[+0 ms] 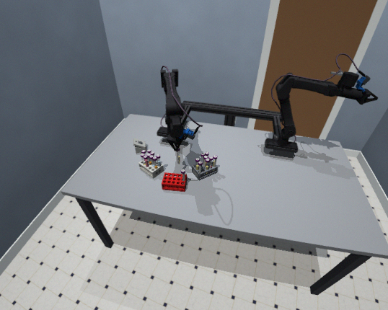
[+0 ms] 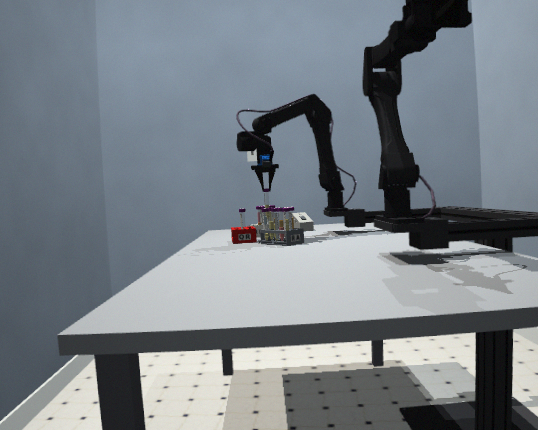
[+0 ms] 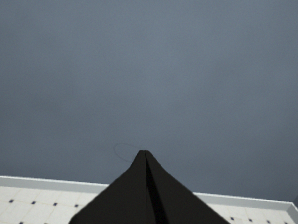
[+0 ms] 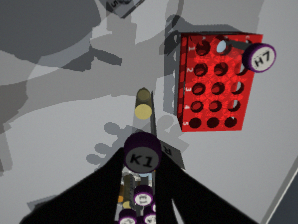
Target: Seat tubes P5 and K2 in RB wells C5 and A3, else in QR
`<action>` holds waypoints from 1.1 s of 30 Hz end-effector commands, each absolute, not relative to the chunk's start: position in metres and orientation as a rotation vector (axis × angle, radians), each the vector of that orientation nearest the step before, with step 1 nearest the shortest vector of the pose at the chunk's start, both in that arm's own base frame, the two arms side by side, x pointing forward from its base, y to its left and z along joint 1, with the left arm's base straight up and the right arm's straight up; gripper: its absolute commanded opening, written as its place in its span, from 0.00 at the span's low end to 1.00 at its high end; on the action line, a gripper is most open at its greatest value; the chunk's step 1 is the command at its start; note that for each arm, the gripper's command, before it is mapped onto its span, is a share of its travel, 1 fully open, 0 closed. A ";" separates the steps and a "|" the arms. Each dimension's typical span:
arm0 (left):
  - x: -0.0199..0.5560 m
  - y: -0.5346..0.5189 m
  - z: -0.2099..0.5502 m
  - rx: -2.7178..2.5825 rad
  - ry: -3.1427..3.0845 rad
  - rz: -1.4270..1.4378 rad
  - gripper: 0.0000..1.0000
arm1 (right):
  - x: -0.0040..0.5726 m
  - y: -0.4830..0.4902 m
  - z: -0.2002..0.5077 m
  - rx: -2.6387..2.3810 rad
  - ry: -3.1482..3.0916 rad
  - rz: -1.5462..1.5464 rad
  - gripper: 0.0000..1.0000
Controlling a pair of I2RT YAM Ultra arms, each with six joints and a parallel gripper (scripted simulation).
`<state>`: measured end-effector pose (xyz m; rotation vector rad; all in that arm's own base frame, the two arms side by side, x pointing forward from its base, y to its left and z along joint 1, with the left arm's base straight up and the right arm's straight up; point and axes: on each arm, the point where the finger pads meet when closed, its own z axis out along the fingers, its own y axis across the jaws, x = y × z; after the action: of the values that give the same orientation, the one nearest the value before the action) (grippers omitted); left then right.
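Note:
My right gripper (image 1: 177, 148) (image 2: 266, 189) is shut on tube K1 (image 2: 266, 198) (image 4: 142, 155), which hangs upright above the bench between the racks. The grey rack RA (image 1: 205, 174) (image 2: 296, 237) holds several purple-capped tubes. The white rack RB (image 1: 151, 172) also holds several; its labelled end shows in the right wrist view. The red rack QR (image 1: 174, 187) (image 2: 244, 235) (image 4: 200, 37) holds one tube, H7 (image 1: 183, 174) (image 2: 242, 217) (image 4: 261, 57), in column 1. Labels P5 and K2 cannot be read. My left gripper (image 1: 376, 97) (image 3: 143, 158) is shut and empty, away from the racks.
The DONE box (image 1: 140, 145) (image 2: 303, 220) stands behind RB on the bench (image 1: 276, 202) (image 2: 208, 300). QR lies toward the front edge, between RB and RA. The left arm's base stands far to the right in the top view.

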<state>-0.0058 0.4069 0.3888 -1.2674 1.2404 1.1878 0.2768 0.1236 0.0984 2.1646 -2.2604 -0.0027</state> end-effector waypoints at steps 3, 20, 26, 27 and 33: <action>-0.007 0.398 0.416 -1.221 1.202 1.221 0.00 | 0.262 0.137 0.103 2.218 -2.236 -0.004 0.00; -0.007 0.398 0.416 -1.221 1.202 1.221 0.00 | 0.227 0.171 0.104 2.218 -2.236 -0.004 0.00; -0.007 0.398 0.416 -1.221 1.202 1.221 0.00 | 0.215 0.182 0.104 2.219 -2.237 -0.003 0.00; -0.007 0.398 0.416 -1.221 1.202 1.221 0.00 | 0.212 0.184 0.104 2.218 -2.236 -0.004 0.00; -0.007 0.398 0.416 -1.221 1.202 1.221 0.00 | 0.200 0.200 0.105 2.225 -2.243 -0.005 0.00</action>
<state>-0.0058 0.4069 0.3888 -1.2674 1.2404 1.1878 0.2072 0.1922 0.1001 2.2328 -2.1945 0.0020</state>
